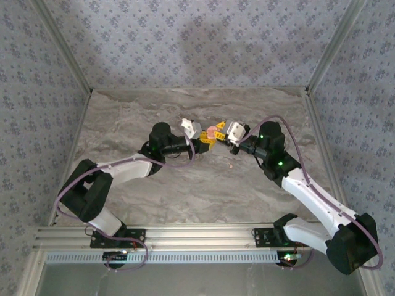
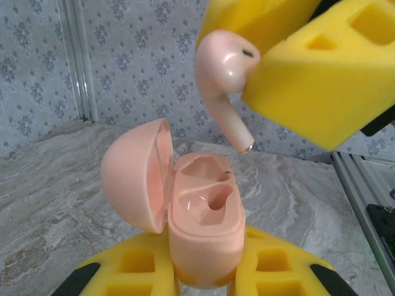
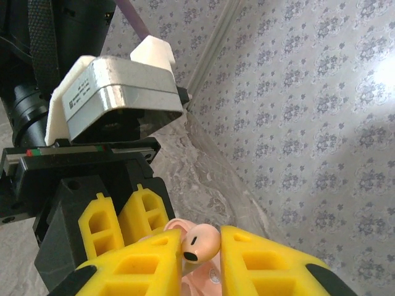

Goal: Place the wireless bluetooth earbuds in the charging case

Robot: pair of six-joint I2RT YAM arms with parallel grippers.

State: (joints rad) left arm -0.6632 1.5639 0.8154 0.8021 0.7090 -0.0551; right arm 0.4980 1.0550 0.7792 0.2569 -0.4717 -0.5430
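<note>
Pinching earbud (image 3: 200, 243): right fingers (image 3: 133, 268); case (image 2: 203, 222): left (image 2: 278, 271)

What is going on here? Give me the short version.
The left tool is shut on a small pale pink plastic charging case, held upright with its hinged lid swung open. The right tool grips the rounded head of a matching pink earbud, stem pointing down, above the case and not yet in it. Both sockets look empty.

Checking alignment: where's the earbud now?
Left wrist view, upper centre: earbud pinched in the right gripper, stem down, above the open charging case in the left gripper.
</note>
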